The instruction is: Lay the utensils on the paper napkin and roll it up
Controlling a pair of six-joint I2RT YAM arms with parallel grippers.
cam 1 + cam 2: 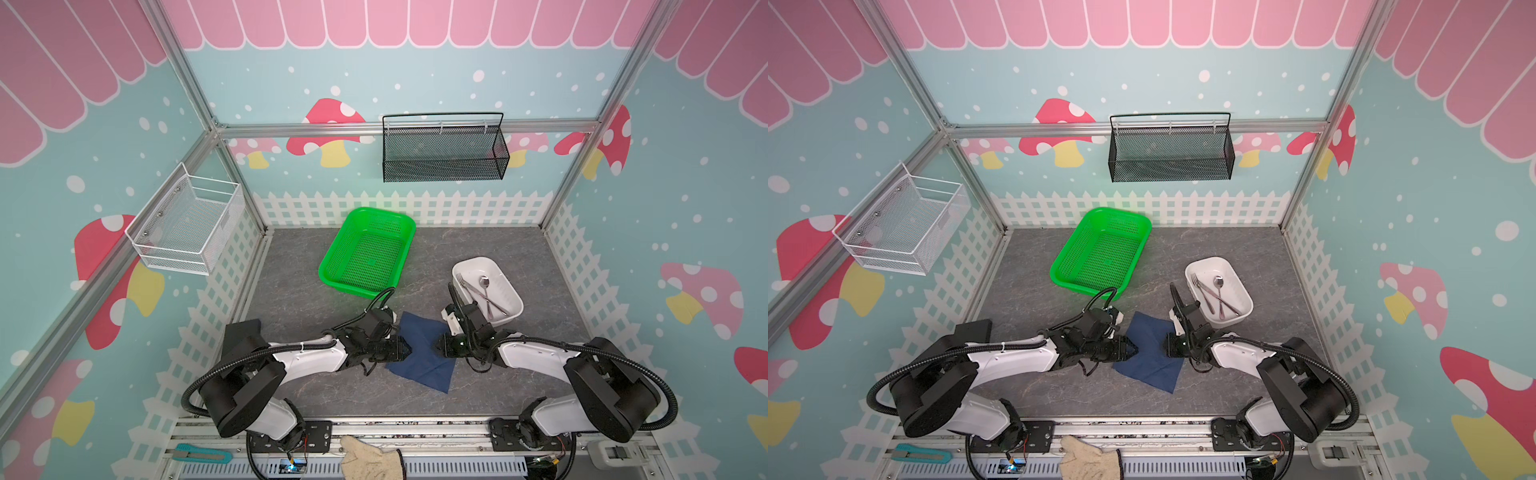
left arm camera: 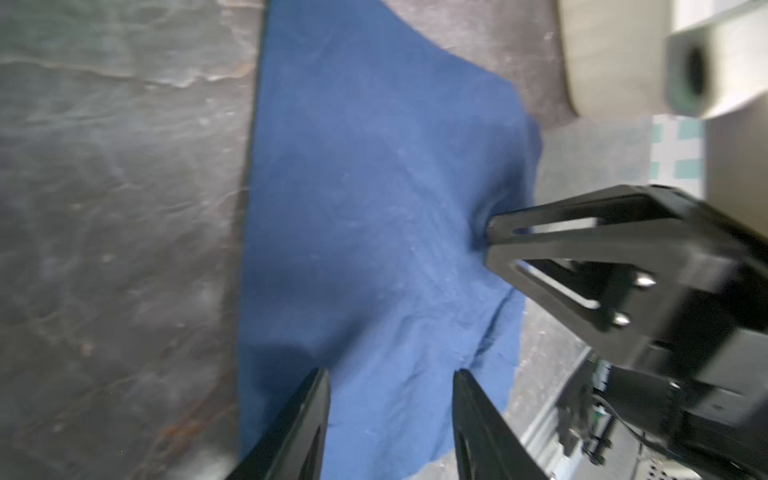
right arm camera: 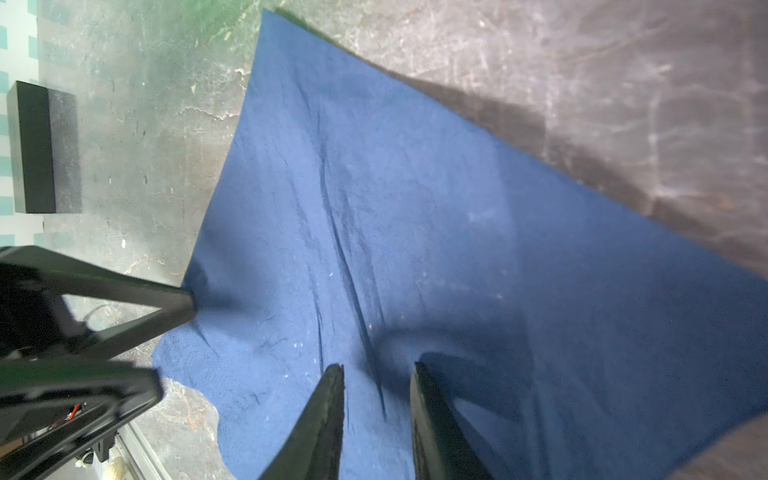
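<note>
The dark blue paper napkin [image 1: 424, 361] [image 1: 1150, 359] lies spread on the grey table, slightly wrinkled. From its left edge my left gripper [image 1: 409, 348] [image 2: 390, 374] reaches over it, jaws open, blue paper [image 2: 374, 208] showing in the gap. From the right edge comes my right gripper [image 1: 436, 345] [image 3: 378, 370], tips down on the napkin [image 3: 415, 208], jaws narrowly open around a crease. The utensils, a silver fork [image 1: 478, 293] and spoon [image 1: 485, 286], lie crossed in a white bin [image 1: 510, 286] behind the right arm.
A green plastic basket [image 1: 336, 245] stands behind the napkin, mid-table. A black mesh rack [image 1: 442, 153] hangs on the back wall and a white wire basket [image 1: 187, 228] on the left wall. A beige glove [image 1: 370, 457] and a teal cutter [image 1: 203, 453] lie on the front rail.
</note>
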